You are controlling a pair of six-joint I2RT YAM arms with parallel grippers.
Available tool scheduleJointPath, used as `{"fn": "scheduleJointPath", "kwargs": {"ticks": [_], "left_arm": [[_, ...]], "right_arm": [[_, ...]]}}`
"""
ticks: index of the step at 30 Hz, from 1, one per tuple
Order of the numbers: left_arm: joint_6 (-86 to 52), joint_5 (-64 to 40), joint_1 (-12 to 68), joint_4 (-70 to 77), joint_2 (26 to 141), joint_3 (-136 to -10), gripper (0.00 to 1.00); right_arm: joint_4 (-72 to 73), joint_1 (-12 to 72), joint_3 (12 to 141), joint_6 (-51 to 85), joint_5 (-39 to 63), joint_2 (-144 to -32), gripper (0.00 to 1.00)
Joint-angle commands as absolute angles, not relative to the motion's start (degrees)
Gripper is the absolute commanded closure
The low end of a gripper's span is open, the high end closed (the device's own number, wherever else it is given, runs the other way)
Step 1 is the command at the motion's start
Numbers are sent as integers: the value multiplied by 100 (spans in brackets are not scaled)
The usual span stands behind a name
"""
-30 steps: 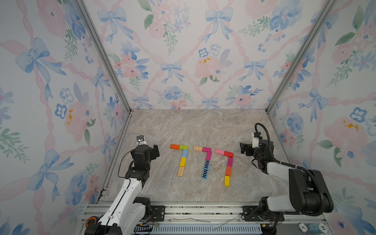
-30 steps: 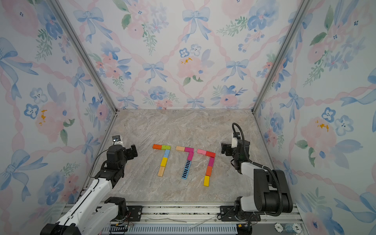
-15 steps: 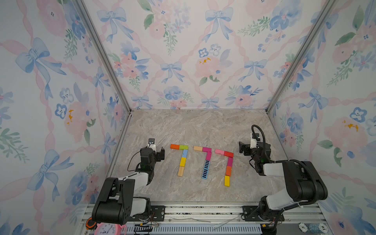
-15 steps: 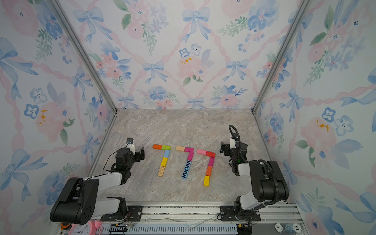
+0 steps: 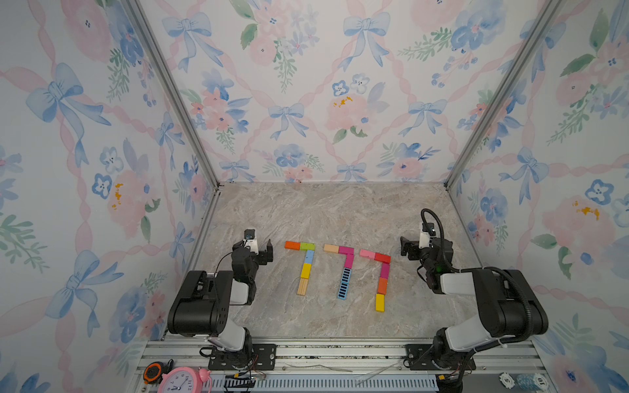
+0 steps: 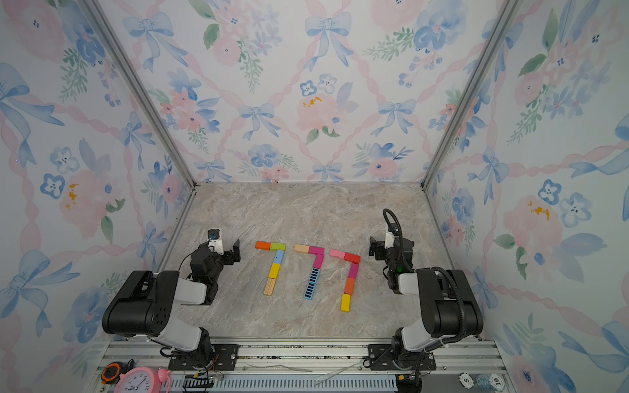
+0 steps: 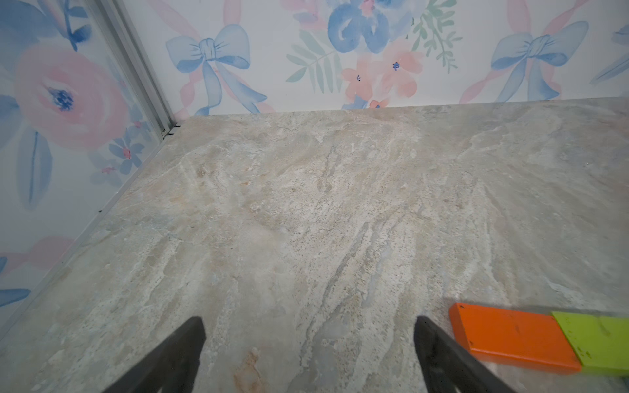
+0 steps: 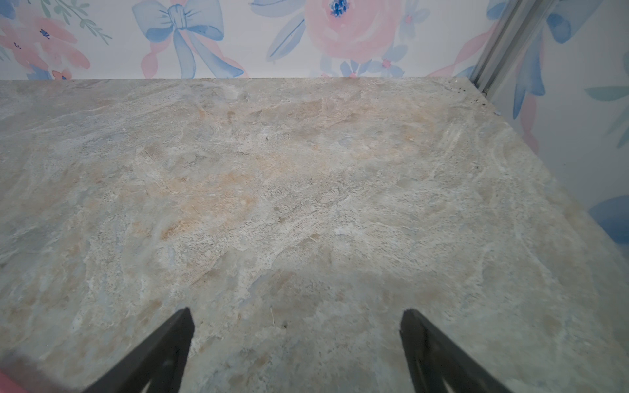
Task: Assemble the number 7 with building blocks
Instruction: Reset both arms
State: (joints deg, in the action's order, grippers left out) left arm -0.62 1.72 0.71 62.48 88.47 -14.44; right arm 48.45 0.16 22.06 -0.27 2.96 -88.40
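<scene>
Left claw [image 7: 308,321], right claw [image 8: 296,311], both spread wide, empty

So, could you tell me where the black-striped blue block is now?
In both top views the black-striped blue block ends the middle 7's stem, touching a magenta block.

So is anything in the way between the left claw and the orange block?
No, nothing visible is in the way. In the left wrist view the open left gripper sits just beside the orange block, with only bare table between them.
</scene>
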Motion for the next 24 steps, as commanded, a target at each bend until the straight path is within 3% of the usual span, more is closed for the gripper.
{"fn": "scheduleJointPath", "kwargs": {"ticks": [1,24], "left_arm": [[-176,362,123,6416,8823,-1527,2],[-105,493,211,6414,8836,-1534,2]], "right_arm": [[5009,41,2285,-25,252,-8824,3],[5029,171,2268,-110,26,-8815,3]]}}
